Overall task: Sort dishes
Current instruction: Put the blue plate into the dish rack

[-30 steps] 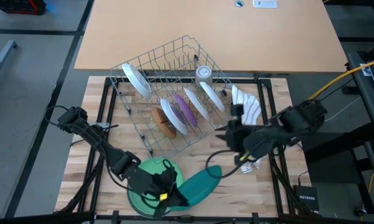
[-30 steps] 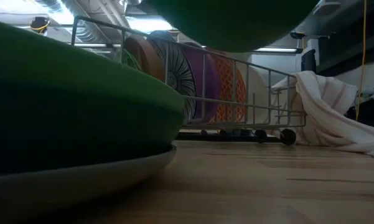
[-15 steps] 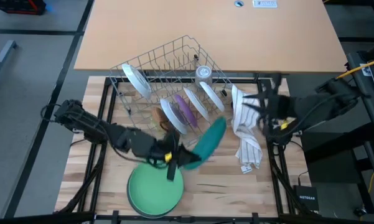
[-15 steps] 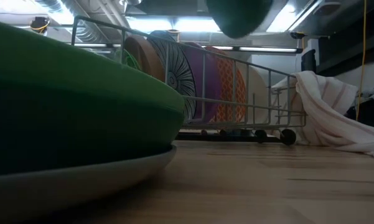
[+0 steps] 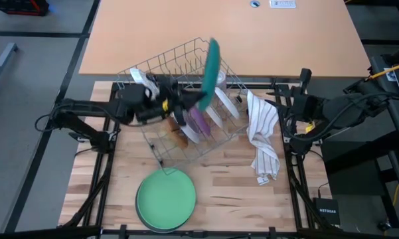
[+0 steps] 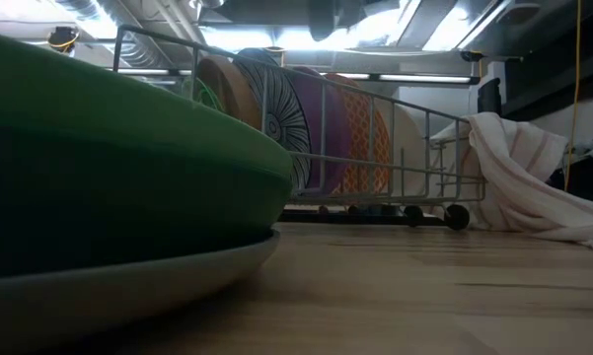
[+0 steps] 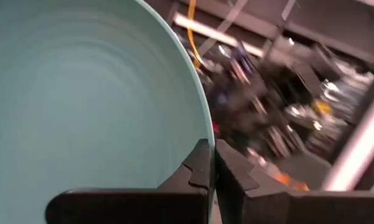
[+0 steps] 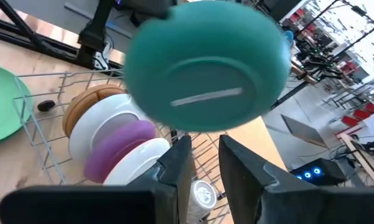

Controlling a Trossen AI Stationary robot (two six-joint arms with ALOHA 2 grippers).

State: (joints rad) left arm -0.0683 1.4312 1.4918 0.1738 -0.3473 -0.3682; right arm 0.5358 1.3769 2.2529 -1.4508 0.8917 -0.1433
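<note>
High view: left gripper [image 5: 186, 101] jaws clamp teal plate [image 5: 211, 66] above wire rack [image 5: 179, 106] on wooden table [image 5: 239, 192].

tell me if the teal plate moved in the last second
Yes. The left gripper carried the teal plate from beside the green plate up over the wire rack.

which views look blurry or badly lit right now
High view: the teal plate over the rack is smeared by motion. Left wrist view: the background is streaked while the plate fills the left half of the frame. Low view: the green plate looms dark and soft, ceiling lights glaring behind. Right wrist view: the plate's edges are blurred.
</note>
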